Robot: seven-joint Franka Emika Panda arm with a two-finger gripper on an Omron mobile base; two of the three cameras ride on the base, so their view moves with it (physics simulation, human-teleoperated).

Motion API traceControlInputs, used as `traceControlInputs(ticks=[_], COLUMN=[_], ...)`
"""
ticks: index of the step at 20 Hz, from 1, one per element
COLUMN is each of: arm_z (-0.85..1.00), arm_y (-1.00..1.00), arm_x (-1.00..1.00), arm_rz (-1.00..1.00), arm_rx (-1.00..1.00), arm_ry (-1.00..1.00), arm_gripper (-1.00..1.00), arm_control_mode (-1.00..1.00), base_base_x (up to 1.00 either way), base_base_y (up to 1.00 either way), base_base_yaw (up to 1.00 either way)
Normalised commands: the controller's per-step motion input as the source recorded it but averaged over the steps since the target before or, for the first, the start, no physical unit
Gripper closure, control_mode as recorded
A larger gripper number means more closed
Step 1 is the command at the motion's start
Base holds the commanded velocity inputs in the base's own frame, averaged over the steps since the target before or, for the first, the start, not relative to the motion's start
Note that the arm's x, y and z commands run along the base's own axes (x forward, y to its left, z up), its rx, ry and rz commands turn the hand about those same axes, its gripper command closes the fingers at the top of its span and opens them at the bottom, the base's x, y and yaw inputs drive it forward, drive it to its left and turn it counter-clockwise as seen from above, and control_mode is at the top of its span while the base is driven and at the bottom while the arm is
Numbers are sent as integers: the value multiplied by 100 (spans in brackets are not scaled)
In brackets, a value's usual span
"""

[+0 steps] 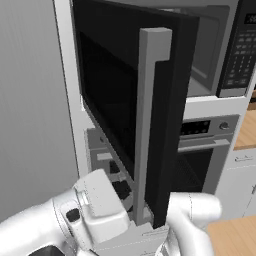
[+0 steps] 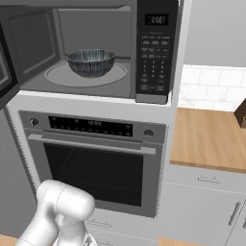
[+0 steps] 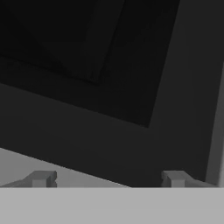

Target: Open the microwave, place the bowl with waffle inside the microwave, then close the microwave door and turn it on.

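Note:
The microwave [image 2: 156,53] stands open above the oven. Its grey inside holds a round turntable [image 2: 57,76]. On the turntable sits the bowl [image 2: 91,61], dark blue-grey and patterned; the waffle is hidden below its rim. The microwave door [image 1: 112,100] swings out toward me, its grey vertical handle [image 1: 150,100] on the near edge. My gripper [image 1: 118,178] is low, close beside the door's lower part. In the hand view the gripper [image 3: 108,179] faces the black door panel, open, with nothing between the two far-apart fingertips [image 3: 41,178].
An oven [image 2: 96,163] with a horizontal bar handle sits under the microwave. A wooden counter [image 2: 206,139] over white drawers runs to the right. A plain grey wall [image 1: 30,100] lies left of the open door.

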Motion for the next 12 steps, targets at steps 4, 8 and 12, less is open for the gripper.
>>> traceControlInputs(ticks=[4, 8, 12], arm_z=[10, 10, 15], arm_y=[-46, -45, -51], arm_x=[4, 3, 7], arm_rz=[14, 14, 14], arm_rx=[0, 0, 0], arm_ry=[0, 0, 0], arm_gripper=[-100, -100, -100], arm_control_mode=[-100, -100, -100], base_base_x=[0, 0, 0], base_base_y=[0, 0, 0], base_base_yaw=[0, 0, 0])
